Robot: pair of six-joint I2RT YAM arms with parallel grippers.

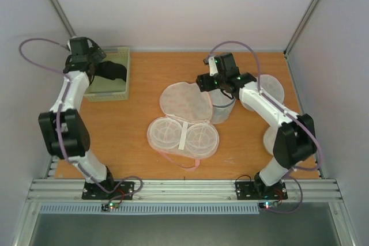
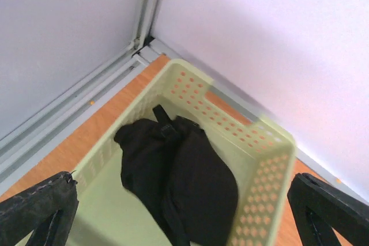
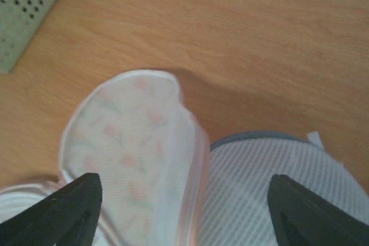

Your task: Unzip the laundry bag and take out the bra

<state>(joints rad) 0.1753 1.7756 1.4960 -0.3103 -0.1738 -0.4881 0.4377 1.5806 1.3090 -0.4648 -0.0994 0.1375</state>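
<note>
The bra point(image 2: 196, 171) lies bunched inside a pale green perforated basket point(image 2: 230, 124) at the far left corner of the surface point(image 1: 138, 125), close to the back wall. Its black cups are folded over one another and a strap end pokes up toward the basket's far side. The left hand point(image 2: 181, 200) hangs directly above it with its two dark fingers spread wide to either side, released and gripping nothing; the bra rests on the basket floor, clear of both fingers. The laundry bag point(image 1: 173, 133) lies unzipped and spread flat in the middle of the surface. Its mesh-lined half, with two round hollows, is nearer the arms; its printed half is folded back toward the far wall, and the pink strap trails off the near edge. The right hand point(image 3: 184, 205) is poised over the right edge of that printed half, fingers wide apart and clenched on nothing. The raised pink-trimmed edge of the fabric stands between them, though from the wrist view it is hard to say whether it brushes either finger. Just beside that edge, pressed against it, stands a round white mesh bag point(image 3: 271, 171) with a grey rim. What look like more round white bags point(image 1: 270, 89) sit further right, partly hidden behind the right arm.
</note>
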